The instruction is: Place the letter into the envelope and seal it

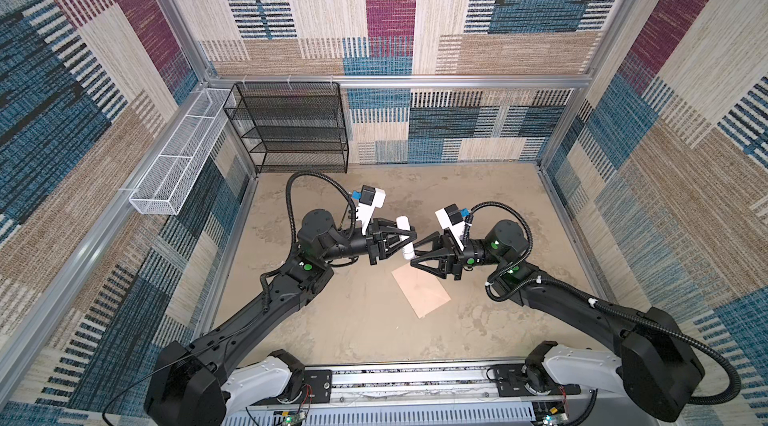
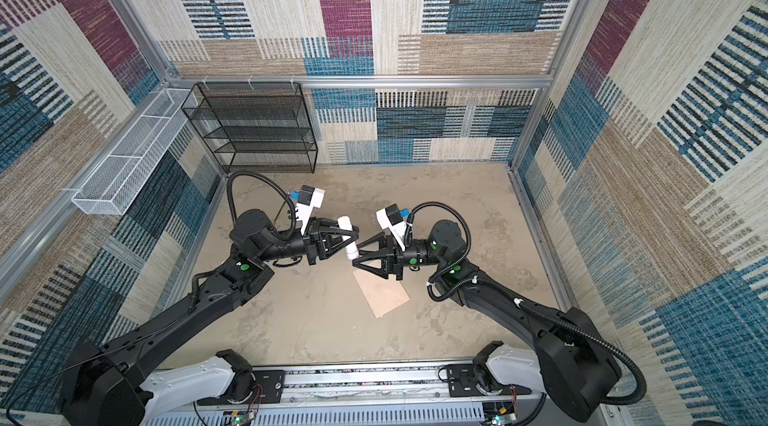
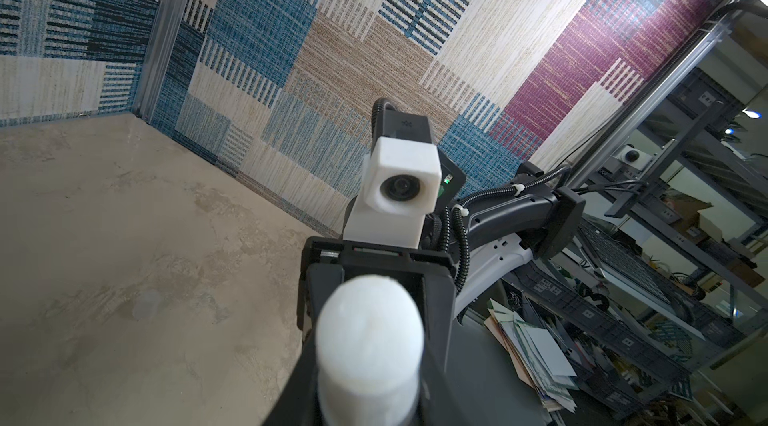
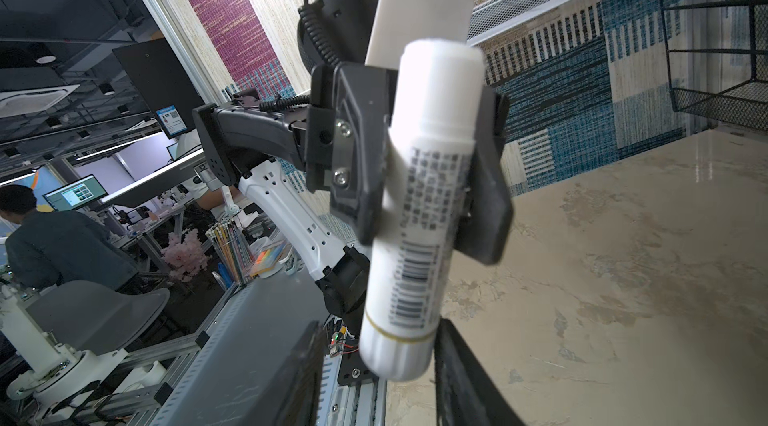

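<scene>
The envelope [image 1: 422, 291] [image 2: 384, 295] lies flat on the sandy table [image 1: 353, 328], its far corner under my right gripper. The letter is out of view. My left gripper [image 1: 411, 241] [image 2: 353, 239] hangs above the table, shut on the middle of a white cylindrical tube [image 1: 402, 222] [image 3: 370, 341] [image 4: 424, 195] with a barcode label. My right gripper [image 1: 414, 255] [image 4: 382, 386] faces it from the right. Its jaws stand open on either side of the tube's near end, with a gap showing on one side.
A black mesh shelf [image 1: 291, 129] stands at the back left against the wall. A white wire basket [image 1: 174, 166] hangs on the left wall rail. Patterned walls enclose the table on three sides, and the arms' base rail [image 1: 395, 378] runs along the front.
</scene>
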Available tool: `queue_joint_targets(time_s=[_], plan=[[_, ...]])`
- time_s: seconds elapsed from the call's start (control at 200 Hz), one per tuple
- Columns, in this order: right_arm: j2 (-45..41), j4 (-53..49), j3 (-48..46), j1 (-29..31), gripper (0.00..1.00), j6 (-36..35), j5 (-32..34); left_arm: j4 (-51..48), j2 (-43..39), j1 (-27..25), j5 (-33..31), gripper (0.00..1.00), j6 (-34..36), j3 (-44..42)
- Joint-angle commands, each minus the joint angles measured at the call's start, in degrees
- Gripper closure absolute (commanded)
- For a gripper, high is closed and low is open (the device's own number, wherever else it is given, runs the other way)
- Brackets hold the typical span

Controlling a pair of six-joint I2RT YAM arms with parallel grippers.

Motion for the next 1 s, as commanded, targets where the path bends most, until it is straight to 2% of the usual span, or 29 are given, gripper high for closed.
queue_joint_targets(time_s=[0.0, 0.18, 0.346, 0.436, 0.496, 0.616, 0.766, 0.892, 0.997], plan=[[0.38, 4.39, 0.67, 0.2, 0.61, 1.77, -2.28, 3.23, 0.43, -0.07, -0.45, 1.0, -0.29, 0.33], [0.4, 4.27, 0.89, 0.2, 0.73, 1.9, -2.22, 2.66, 0.71, -0.16, -0.69, 1.0, 0.09, 0.28], [-0.45, 3.05, 1.02, 0.2, 0.74, 1.04, -1.19, 0.14, 0.73, -0.55, -1.64, 1.0, 1.85, 0.72], [-1.67, 0.26, 1.33, 0.2, 0.75, -0.42, 0.69, -3.73, 0.5, -0.96, -4.49, 1.0, 4.18, 1.04], [-3.06, -2.32, 1.59, 0.24, 0.76, -1.76, 2.83, -8.22, 0.15, -1.49, -9.11, 1.0, 6.51, 1.45], [-6.67, -9.34, 2.14, 1.07, 0.77, -6.29, 10.37, -16.39, -0.05, -2.93, -20.79, 1.0, 9.94, 2.67], [-10.14, -19.18, 4.2, 4.68, 0.79, -12.96, 22.44, -19.48, 0.2, -4.69, -31.83, 1.0, 10.1, 2.8], [-11.48, -23.85, 6.01, 9.57, 0.8, -16.98, 34.28, -20.65, 0.79, -6.96, -38.0, 1.0, 10.63, 2.85], [-11.34, -26.13, 7.39, 13.29, 0.81, -19.66, 42.65, -21.16, 1.82, -8.39, -40.77, 1.0, 10.46, 3.27]])
